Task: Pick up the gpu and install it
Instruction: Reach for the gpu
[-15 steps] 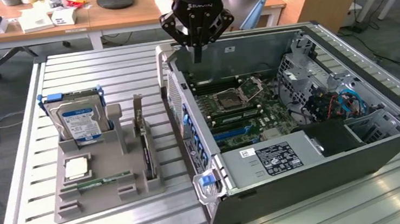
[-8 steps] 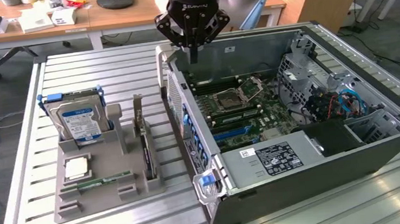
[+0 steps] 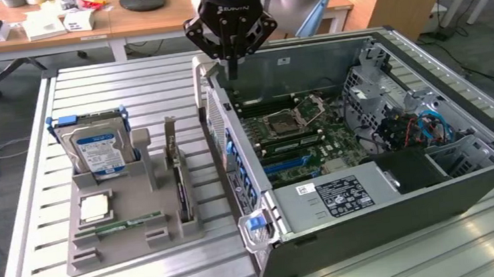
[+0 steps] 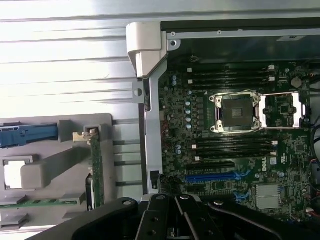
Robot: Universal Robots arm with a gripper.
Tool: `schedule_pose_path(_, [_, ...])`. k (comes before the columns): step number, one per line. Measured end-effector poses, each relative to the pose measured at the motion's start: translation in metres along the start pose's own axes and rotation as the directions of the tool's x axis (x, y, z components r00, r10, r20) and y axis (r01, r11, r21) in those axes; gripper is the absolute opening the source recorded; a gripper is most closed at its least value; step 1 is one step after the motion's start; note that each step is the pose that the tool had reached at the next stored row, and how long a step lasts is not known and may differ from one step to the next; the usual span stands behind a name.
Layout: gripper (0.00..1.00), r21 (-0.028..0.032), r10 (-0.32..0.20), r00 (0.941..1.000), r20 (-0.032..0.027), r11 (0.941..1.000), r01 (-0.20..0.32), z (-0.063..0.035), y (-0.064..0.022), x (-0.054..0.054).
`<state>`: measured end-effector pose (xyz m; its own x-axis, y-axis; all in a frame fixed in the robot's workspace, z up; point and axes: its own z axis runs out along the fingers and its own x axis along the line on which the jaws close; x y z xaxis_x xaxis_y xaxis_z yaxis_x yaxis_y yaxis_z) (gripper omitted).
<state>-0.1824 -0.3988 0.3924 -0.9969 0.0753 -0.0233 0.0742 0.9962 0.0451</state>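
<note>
The graphics card (image 3: 179,185) stands on edge in a slot of the grey holder tray (image 3: 96,256), to the exterior view's left of the open computer case (image 3: 371,228). A hard drive (image 3: 100,151) stands in the same tray. The gripper (image 3: 233,69) hangs above the case's far left corner, its fingers pressed together and holding nothing.

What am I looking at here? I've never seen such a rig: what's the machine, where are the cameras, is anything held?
The machine is one robot arm ending in a black gripper, shut and empty, hanging over the edge of an open computer case. One picture comes from a camera off the arm, the other from its wrist, looking down on the motherboard. Beside the case on the slatted table sits a grey holder with a hard drive, a memory stick and the gpu, standing on edge, untouched.
</note>
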Motion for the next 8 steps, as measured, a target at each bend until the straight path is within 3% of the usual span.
schedule_pose_path(8, [0.11,0.0,0.0,1.0,0.0,1.0,0.0,-0.0002,-0.0006,0.0077])
